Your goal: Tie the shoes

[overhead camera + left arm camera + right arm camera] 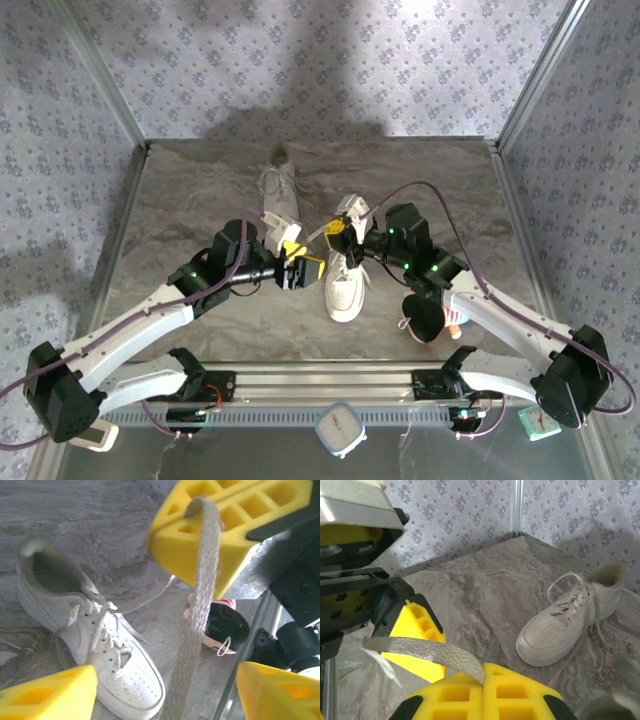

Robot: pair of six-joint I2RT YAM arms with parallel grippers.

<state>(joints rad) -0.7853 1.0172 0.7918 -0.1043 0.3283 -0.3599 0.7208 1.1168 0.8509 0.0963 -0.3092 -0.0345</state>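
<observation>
Step in hand, by my reading: working one lace of the near shoe, a pass of the strand between arms. The right end effector (485,687) has its yellow fingers pressed together on a flat white woven lace (200,605), lifted above the grey marbled desk (200,200). The strand drapes over those fingers and hangs down slack. The left end effector (303,268) sits just left of it, jaws spread wide and gripping nothing, with the hanging strand running down between them. The white low-top lace-up sneaker (348,285) being worked lies mid-desk, toe toward the near edge, its laces loose and no bow formed. The second white sneaker (280,195) lies farther back and left, also untied. A small black-and-pink plush toy (425,318) rests just right of the near sneaker. Next move probably calls for the left fingers to close squarely on the hanging strand while the right holds tension, or the lace slips off. Containers: only the shoes' own openings, and the near one's collar shows nothing inside.
</observation>
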